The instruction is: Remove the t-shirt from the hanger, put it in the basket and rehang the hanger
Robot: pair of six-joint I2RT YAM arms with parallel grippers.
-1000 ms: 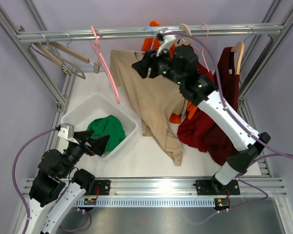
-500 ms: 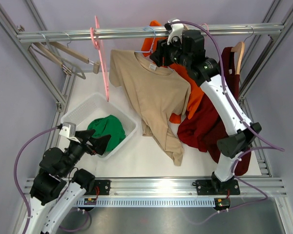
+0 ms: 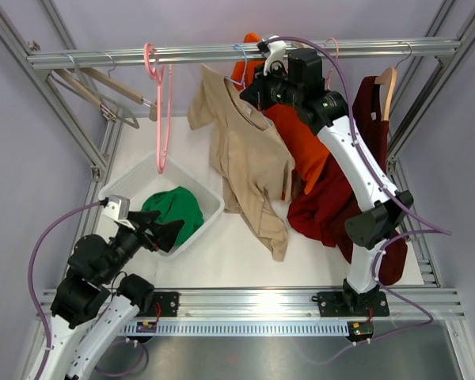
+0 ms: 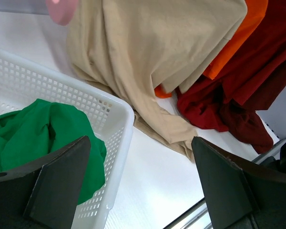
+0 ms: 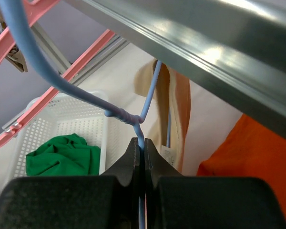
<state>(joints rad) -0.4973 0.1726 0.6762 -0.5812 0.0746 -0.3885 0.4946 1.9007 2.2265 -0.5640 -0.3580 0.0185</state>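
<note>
First, right wrist view: noted the right gripper [image 5: 142, 145] at lower centre, clenched on the thin wire of the blue hanger [image 5: 124, 116] just below its twisted neck, jaws pressed together with only the wire between. Traced the hook curving up to the upper left, in front of the metal rail [image 5: 205, 52] crossing the upper right. Spotted the beige t-shirt [image 5: 178, 109] behind the wire at centre, hanger wire running down into its collar; orange garment [image 5: 248, 152] at lower right, pink hanger [image 5: 88, 52] slanting across the left, white basket [image 5: 71, 114] with green cloth [image 5: 62, 160] at lower left. Next, left wrist view: logged the left gripper [image 4: 140, 143] released, fingers [image 4: 57, 181] wide apart at the bottom corners, holding nothing, above the basket rim and the white table [image 4: 157, 181]. Saw the t-shirt draped from top centre down to the table just beside the basket; dark red garment [image 4: 238, 90] at right, touching the orange one. Lastly, top view: placed the t-shirt at upper centre, hung below the rail, hem on the table between basket and dark red garment. Marked the right gripper at its collar, the left one at lower left near the basket's lower edge, well apart from the shirt. Counted wooden hangers [image 3: 103, 83] at upper left.
</note>
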